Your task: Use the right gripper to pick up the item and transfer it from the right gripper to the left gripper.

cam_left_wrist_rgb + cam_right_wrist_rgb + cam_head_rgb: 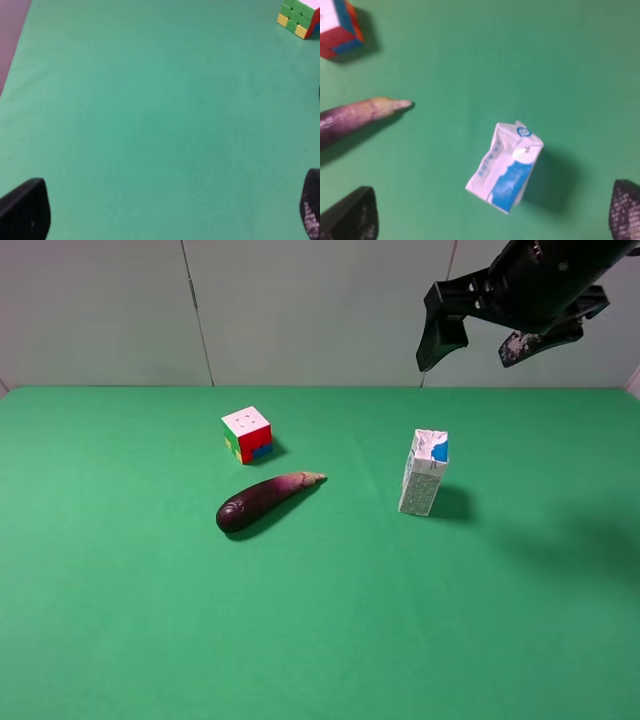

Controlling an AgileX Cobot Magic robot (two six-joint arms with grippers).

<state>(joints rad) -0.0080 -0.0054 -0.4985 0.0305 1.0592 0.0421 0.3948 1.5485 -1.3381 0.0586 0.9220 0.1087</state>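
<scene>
The carton is standing upright on the tabletop, long axis vertical, eggplant lying to its left. The right end effector is hanging wide open, empty, above and behind it — looking like the nearer arm.

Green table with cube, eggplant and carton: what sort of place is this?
Likely a robot test lab: a plain green mat, bare wall panels, unrelated props (puzzle cube, eggplant, carton), and an open black robot hand above.
</scene>
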